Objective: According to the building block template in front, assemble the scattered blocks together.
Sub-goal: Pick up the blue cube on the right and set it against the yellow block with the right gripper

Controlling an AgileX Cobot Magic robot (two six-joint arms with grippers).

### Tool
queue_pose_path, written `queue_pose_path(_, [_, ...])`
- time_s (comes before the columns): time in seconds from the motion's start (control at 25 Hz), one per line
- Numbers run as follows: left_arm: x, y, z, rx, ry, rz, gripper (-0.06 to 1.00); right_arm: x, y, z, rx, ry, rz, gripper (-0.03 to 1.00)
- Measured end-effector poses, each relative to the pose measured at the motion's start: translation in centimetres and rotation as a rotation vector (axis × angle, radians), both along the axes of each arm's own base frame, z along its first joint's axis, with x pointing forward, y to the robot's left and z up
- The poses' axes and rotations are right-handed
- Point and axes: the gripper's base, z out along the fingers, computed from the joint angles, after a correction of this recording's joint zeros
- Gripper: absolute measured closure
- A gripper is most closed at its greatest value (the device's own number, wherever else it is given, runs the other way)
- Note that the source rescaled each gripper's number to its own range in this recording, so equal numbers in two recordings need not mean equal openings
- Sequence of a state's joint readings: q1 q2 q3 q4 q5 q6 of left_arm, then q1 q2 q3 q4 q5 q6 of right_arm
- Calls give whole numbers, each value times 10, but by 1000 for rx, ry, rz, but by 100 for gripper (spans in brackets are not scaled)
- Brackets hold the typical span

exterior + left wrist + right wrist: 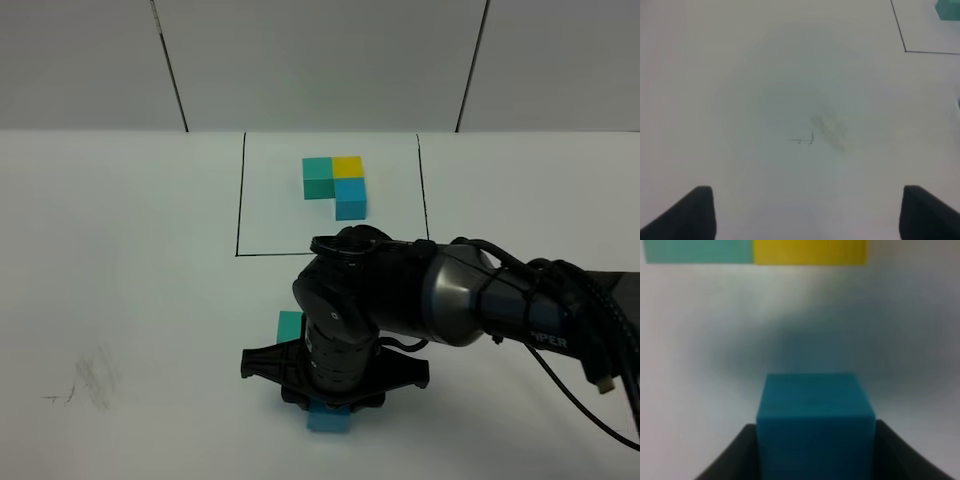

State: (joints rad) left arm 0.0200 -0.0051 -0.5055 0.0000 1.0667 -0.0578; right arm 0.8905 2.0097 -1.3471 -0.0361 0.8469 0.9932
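The building block template [337, 182] is an L of teal, yellow and blue cubes inside a thin black drawn rectangle [240, 200] at the back middle. My right gripper [328, 405] reaches to the front middle and is shut on the sky-blue cube [328, 420]. In the right wrist view the cube [815, 410] sits between the dark fingers [735, 455]. The loose teal cube [697, 251] and yellow cube [810, 252] lie joined side by side just beyond it. In the exterior view only the teal cube [289, 325] shows beside the arm. My left gripper [807, 220] is open and empty.
Faint pencil marks [815, 132] lie on the white table under the left gripper, and show at the front left [85, 380]. The right arm's body and cables [520, 310] cover the front right. A corner of the drawn rectangle [905, 50] shows in the left wrist view.
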Motion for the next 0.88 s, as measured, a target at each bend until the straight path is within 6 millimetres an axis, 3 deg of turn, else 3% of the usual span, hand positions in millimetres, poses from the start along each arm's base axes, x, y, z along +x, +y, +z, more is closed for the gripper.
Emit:
queue_pose_path(0.48, [0,1,0,9,0,6,32,17,11,-7,-46,-49,-38,76])
queue_pose_path(0.88, [0,1,0,9,0,6,32,19,11,-14,-71,-54,-26,76])
